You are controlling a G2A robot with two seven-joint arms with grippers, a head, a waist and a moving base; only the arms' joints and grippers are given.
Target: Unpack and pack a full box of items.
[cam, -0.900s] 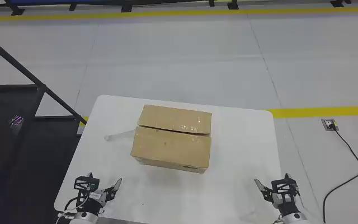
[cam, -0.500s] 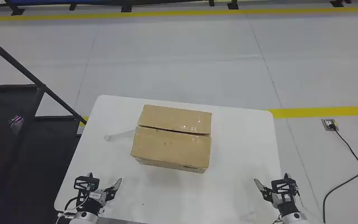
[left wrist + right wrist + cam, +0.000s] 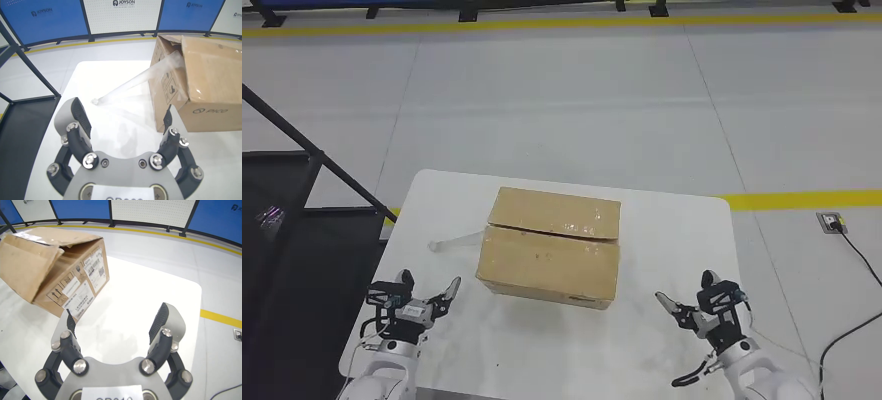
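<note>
Unpacking is judged not yet begun: the shut cardboard box (image 3: 550, 250) is set on the desk (image 3: 672, 250) ahead of and between the spread, empty left fingers (image 3: 81, 117) and right fingers (image 3: 158, 319), so it would have to be reached and opened next.

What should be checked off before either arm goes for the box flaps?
1. Left end effector open, empty: ok.
2. Right end effector open, empty: ok.
3. Cardboard box wholly on the table, apart from both: ok.
4. Top flaps folded down, gaping at the ends; taped or not: cannot tell.
5. Side clear of loose material: not ok, clear plastic trails out onto the table.
6. Contents: cannot tell, flaps cover them.
</note>
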